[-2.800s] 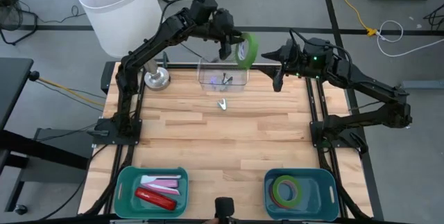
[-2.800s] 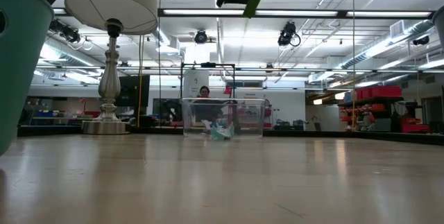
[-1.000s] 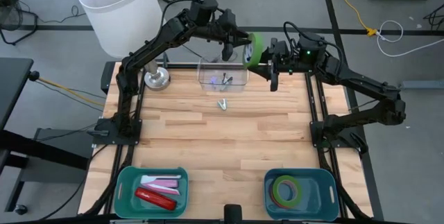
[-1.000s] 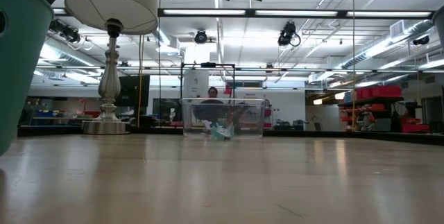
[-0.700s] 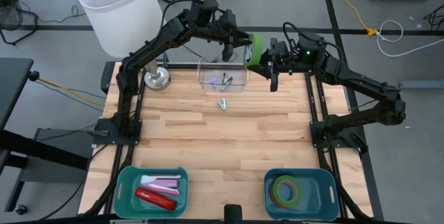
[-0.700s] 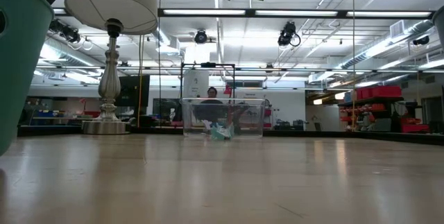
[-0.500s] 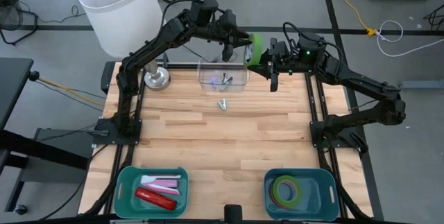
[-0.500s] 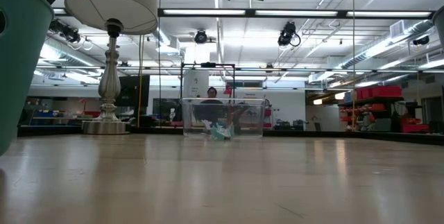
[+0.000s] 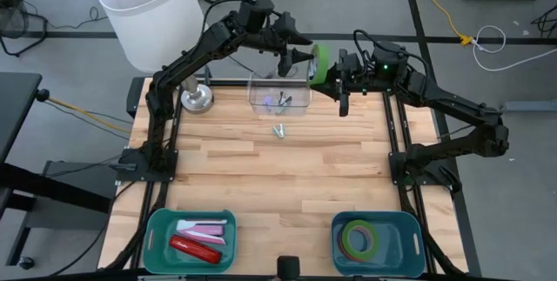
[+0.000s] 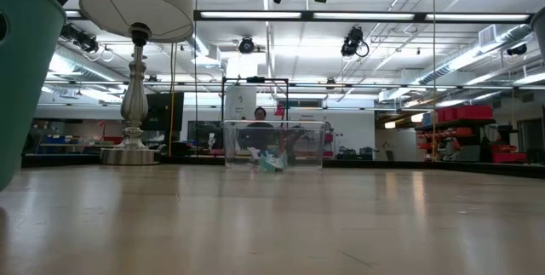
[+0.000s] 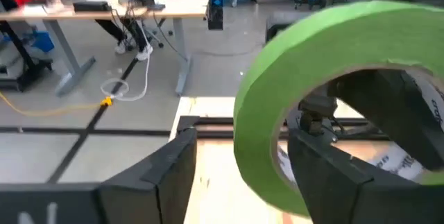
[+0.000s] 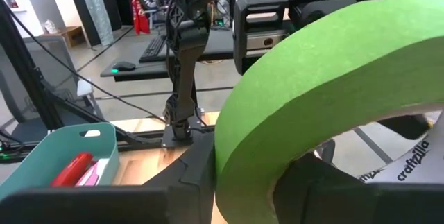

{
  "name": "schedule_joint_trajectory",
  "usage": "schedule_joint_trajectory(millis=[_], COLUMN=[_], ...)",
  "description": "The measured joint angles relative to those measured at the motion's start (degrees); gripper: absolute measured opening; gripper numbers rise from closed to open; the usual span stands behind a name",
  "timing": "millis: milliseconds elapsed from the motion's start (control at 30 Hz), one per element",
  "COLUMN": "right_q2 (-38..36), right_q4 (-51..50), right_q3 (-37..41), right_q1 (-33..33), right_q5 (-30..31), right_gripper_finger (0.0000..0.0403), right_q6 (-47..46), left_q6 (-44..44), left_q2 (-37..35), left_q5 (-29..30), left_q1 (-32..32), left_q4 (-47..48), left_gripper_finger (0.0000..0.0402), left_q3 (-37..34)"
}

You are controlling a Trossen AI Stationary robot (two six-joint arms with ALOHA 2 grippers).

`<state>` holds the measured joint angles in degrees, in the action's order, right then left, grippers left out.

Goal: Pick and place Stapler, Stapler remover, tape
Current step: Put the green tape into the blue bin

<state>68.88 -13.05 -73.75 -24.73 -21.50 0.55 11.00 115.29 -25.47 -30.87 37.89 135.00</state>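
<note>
Teal bins sit nearest, at the bottom edge of the high view: the one at lower right (image 9: 409, 229) holds two flat tape rings (image 9: 358, 237), one green and one red-pink, and the one at lower left (image 9: 157, 229) holds a red stapler (image 9: 194, 249) beside a pale pink item I cannot identify. Farther up, in the upper middle of the frame, a small metal piece (image 9: 279, 130) lies on the wooden table (image 9: 287, 177) just below a clear plastic box (image 9: 280, 92). Above the box's upper right corner hangs the third roll, a green tape ring (image 9: 319, 62), standing on edge in the air between the two arms, its flat faces turned toward the left and right of the frame. The right gripper (image 9: 335, 70) reaches in from the frame's right and pinches the ring through its open centre; its wrist view shows the green band (image 12: 312, 78) wrapped across its own dark fingers. The left gripper (image 9: 300, 55) sits just to the ring's left with its fingers spread apart, and its wrist view shows the ring (image 11: 305, 113) close ahead, seemingly free of them. Judging from this, the roll now hangs on the right arm alone, and its bin lies straight down the frame on that arm's side, well apart from the ring.
</note>
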Motion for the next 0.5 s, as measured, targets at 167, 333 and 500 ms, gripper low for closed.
schedule_joint_trajectory(millis=[167, 333, 500], right_q2=[0.0, -0.4, -0.8], right_q4=[-2.5, -5.8, -8.9], right_q3=[0.0, 0.0, 0.0], right_q1=[-0.4, -0.8, -0.8], right_q5=[0.0, 0.0, 1.3], right_gripper_finger=[0.0108, 0.0109, 0.0109], right_q6=[1.2, 6.2, 11.0], left_q6=[-0.5, -1.4, -1.4], left_q2=[-1.1, -1.8, -1.8], left_q5=[1.5, 1.9, 1.9], left_q1=[-0.6, -0.8, -0.8], left_q4=[4.8, 8.6, 11.3], left_gripper_finger=[0.0241, 0.0224, 0.0191], left_q3=[0.0, 0.0, 0.0])
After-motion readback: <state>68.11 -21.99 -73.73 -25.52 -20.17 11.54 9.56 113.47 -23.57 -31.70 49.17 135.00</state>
